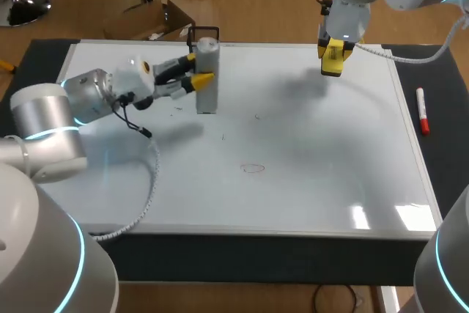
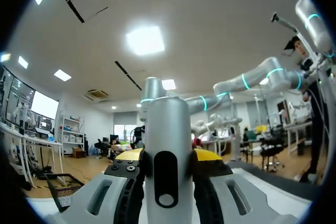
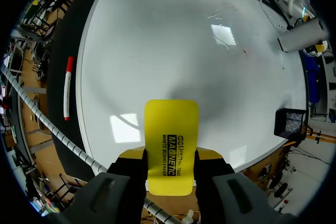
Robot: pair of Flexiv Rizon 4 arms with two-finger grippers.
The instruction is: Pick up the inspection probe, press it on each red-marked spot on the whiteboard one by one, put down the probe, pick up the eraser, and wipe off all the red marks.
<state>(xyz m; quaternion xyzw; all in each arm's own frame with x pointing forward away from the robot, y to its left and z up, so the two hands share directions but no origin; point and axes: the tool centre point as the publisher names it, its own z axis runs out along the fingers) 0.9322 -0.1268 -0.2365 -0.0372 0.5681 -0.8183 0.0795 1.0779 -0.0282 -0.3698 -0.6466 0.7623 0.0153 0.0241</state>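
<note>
A grey cylindrical probe (image 1: pixel 207 75) is held upright above the whiteboard (image 1: pixel 308 181) at its far left, and my left gripper (image 1: pixel 199 77) is shut on it from the side. In the left wrist view the probe (image 2: pixel 167 145) fills the gap in the left gripper (image 2: pixel 168 162). My right gripper (image 1: pixel 332 55) hangs above the board's far right, shut on a yellow eraser (image 1: pixel 333 59). The right wrist view shows the eraser (image 3: pixel 171 140) in the right gripper (image 3: pixel 171 157), above the whiteboard (image 3: pixel 173 40). A faint red oval mark (image 1: pixel 253 168) lies mid-board, with small red marks (image 1: pixel 223 136) nearer the probe.
A red marker pen (image 1: pixel 422 110) lies on the black mat right of the board, also seen beside the board as the marker pen (image 3: pixel 66 87). A black wire holder (image 1: pixel 204 32) stands just inside the board's far edge. My left arm's cable (image 1: pixel 150 181) trails over the board's near left.
</note>
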